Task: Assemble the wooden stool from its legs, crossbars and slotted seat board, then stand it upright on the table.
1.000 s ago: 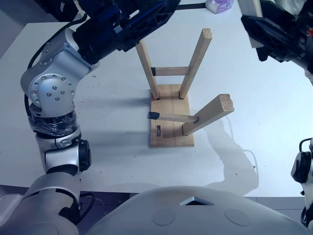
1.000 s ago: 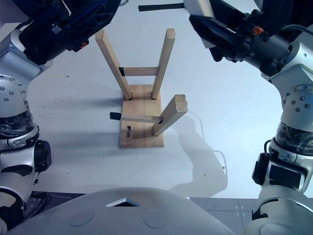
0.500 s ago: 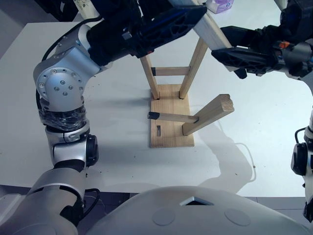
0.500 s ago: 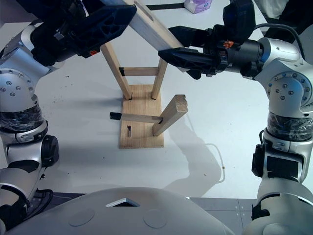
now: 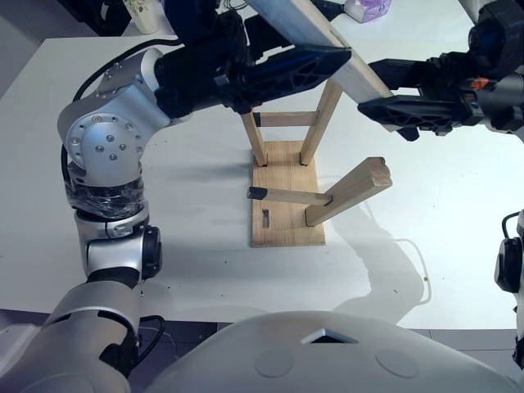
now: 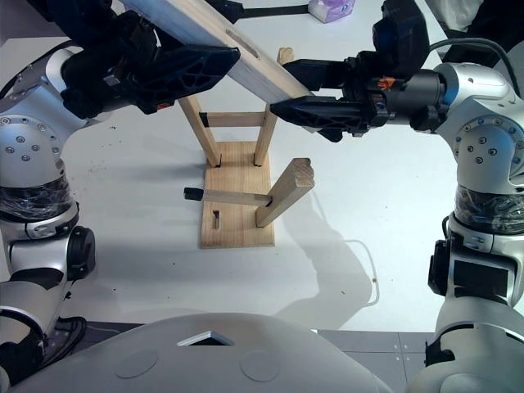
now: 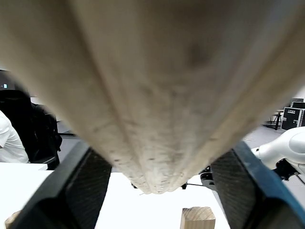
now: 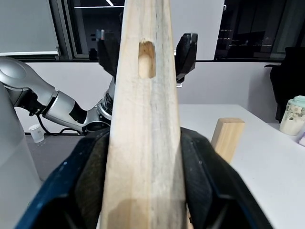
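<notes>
**Stool (image 5: 282,161) part-built on table; fourth leg held aloft by the right gripper**

1. Left gripper (image 5: 327,59): raised above the far end of the assembly. Its dark fingers (image 7: 90,191) are around the upper end of the fourth leg (image 6: 217,34), one on each side. The wood sits loosely between them in the left wrist view.

2. Fourth leg: clear of the table (image 5: 180,213), slanting downward from the left gripper toward the right gripper. It passes over the tops of the rear legs. One mortise hole (image 8: 146,59) shows on its upper face.

3. Seat board (image 5: 286,233): lies flat near the middle of the table, slotted face up.
   - Two rear legs (image 5: 250,123) stand upright in the far slots, joined by the upper crossbar (image 5: 286,119).
   - A tilted leg (image 5: 352,190) sits at the near right slot and leans to the right.
   - The lower crossbar (image 5: 291,196) runs from the tilted leg to the left and ends in a dark tip above the board, joined to nothing at that end.
   - The open slot (image 5: 267,218) at the near left holds no leg.

4. Right gripper (image 6: 291,86): level with the tops of the rear legs, to their right. It is closed on the lower end of the fourth leg, with one finger on each side. The right wrist view shows the pads (image 8: 200,181) pressed to both sides of the wood.
</notes>
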`<act>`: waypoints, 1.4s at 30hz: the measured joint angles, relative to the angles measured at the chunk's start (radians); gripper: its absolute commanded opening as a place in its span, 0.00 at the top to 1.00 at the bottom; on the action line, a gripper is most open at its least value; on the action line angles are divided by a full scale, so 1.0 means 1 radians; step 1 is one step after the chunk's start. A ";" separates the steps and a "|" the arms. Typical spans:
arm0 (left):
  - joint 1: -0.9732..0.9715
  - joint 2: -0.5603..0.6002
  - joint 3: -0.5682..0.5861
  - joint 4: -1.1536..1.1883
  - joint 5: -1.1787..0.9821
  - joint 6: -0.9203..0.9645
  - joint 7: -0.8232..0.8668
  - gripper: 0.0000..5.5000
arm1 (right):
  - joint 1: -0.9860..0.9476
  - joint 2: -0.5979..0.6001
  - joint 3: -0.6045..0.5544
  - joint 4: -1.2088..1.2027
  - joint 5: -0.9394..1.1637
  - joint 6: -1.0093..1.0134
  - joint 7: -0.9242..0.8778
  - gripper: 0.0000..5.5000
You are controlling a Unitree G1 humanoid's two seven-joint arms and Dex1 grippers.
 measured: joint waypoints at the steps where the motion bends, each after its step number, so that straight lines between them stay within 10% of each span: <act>1: 0.000 -0.007 -0.008 0.009 0.015 -0.001 0.003 0.56 | 0.003 -0.002 0.007 0.001 -0.024 -0.007 -0.001 0.62; 25: 0.044 0.030 -0.050 -0.022 0.089 -0.031 -0.056 0.63 | -0.010 -0.020 0.069 0.006 -0.147 -0.034 0.076 0.56; 42: 0.012 0.121 0.189 0.027 0.012 -0.001 0.004 0.63 | 0.127 -0.093 -0.064 0.023 -0.244 -0.159 0.030 0.46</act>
